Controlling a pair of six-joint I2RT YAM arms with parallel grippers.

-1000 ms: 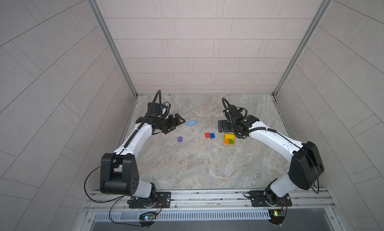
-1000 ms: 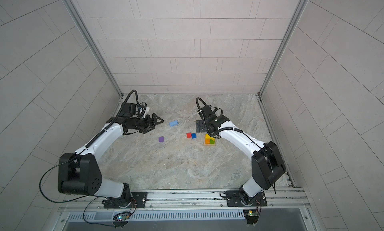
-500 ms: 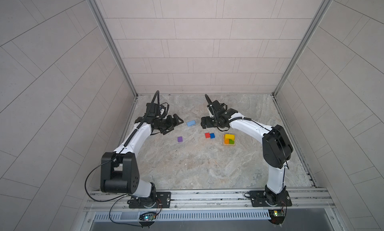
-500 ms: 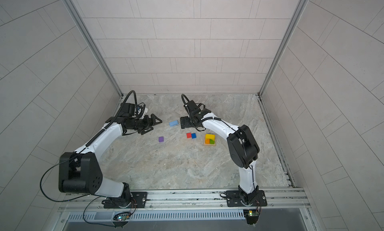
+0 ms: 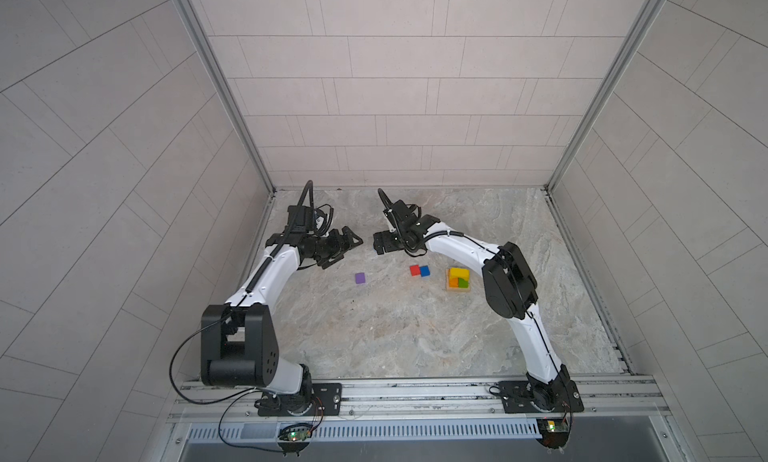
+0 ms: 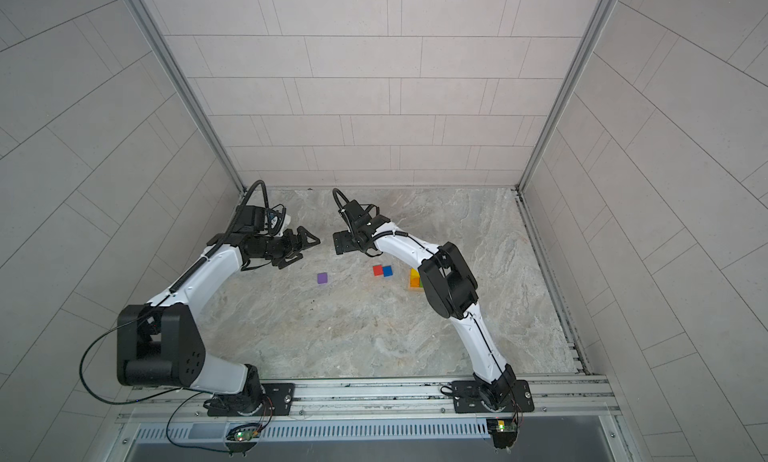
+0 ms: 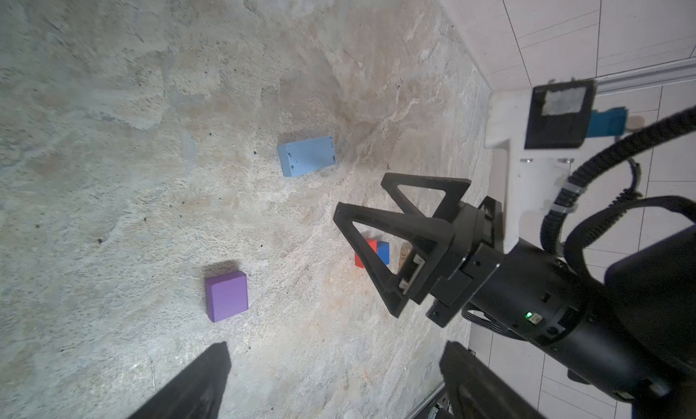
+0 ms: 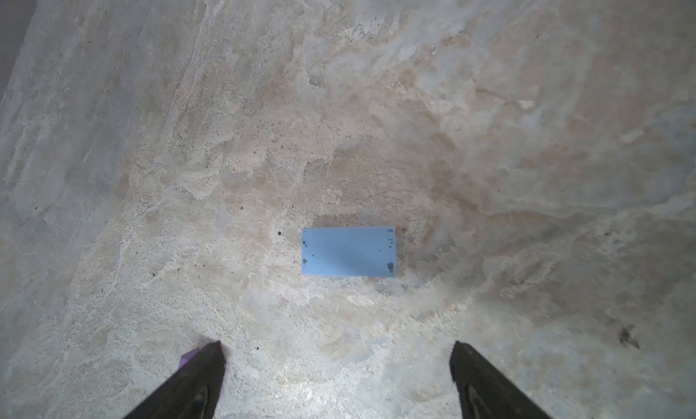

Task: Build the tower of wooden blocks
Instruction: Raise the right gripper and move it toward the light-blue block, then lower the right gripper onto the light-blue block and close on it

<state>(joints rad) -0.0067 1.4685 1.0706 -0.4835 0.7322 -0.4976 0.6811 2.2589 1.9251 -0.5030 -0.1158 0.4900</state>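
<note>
left gripper point(image 5: 350, 251): jaws spread wide with nothing between them, hanging over the stone-patterned floor point(image 5: 374, 335) at the left rear. In its own wrist view only two dark finger ends show, cut off by the frame edge.
right gripper point(image 5: 381, 245): jaws spread and empty, reaching across the middle. Its tips are near the left gripper's but apart from them. From the left wrist point(image 7: 359, 195) it shows as two open triangular fingers.
light-blue brick point(image 8: 348, 251): lies flat on the floor ahead of the right gripper's fingers, not touching them, its face marked with dark specks. It is hidden under the right gripper in both top views and shows plainly from the left wrist point(image 7: 307, 156).
purple cube point(image 5: 360, 277): sits alone on the floor between the left gripper and the red cube. In the right wrist view only a sliver point(image 8: 187, 355) shows behind a finger.
red cube point(image 5: 414, 270): touches the blue cube, side by side.
blue cube point(image 5: 424, 271): from the left wrist it is partly covered by a right-gripper finger.
tower point(image 5: 458, 279): stands just right of the two cubes, a tan base with yellow, orange and green bricks on it. The layer order is hard to read from above. In a top view point(image 6: 413, 279) the right arm point(image 6: 446, 285) covers most of it.
</note>
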